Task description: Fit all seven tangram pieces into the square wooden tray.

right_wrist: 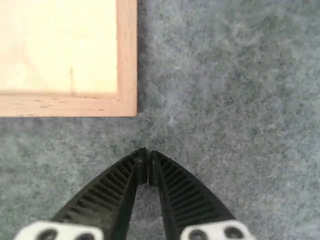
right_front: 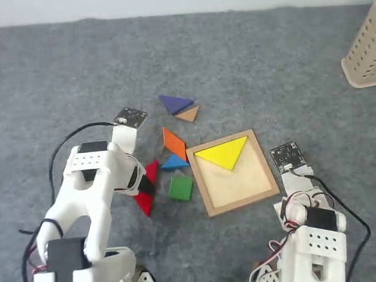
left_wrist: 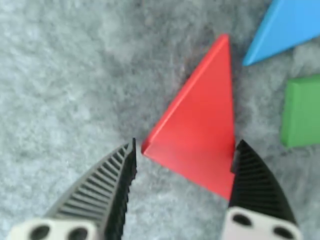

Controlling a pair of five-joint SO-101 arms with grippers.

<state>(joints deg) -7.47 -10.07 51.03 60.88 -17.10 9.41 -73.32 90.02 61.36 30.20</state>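
High view: square wooden tray [right_front: 244, 203] on grey worktop [right_front: 54, 73], yellow triangle [right_front: 222, 153] inside against its far rim.
Loose pieces: purple triangle [right_front: 174, 103], tan triangle [right_front: 188, 114], orange piece [right_front: 173, 142], blue triangle [right_front: 174, 162], green square [right_front: 180, 187], all left of tray.
Left jaws: apart, flanking red triangle's [left_wrist: 200, 130] wide end, flat on worktop.
Right jaws: together, over bare worktop just off a tray corner.

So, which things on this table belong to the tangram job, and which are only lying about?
Belong to the job: wooden tray; yellow triangle, already in the tray; red triangle; blue triangle; green square; orange piece; purple triangle; light brown triangle.

Only lying about: pale basket with holes, far from the pieces.
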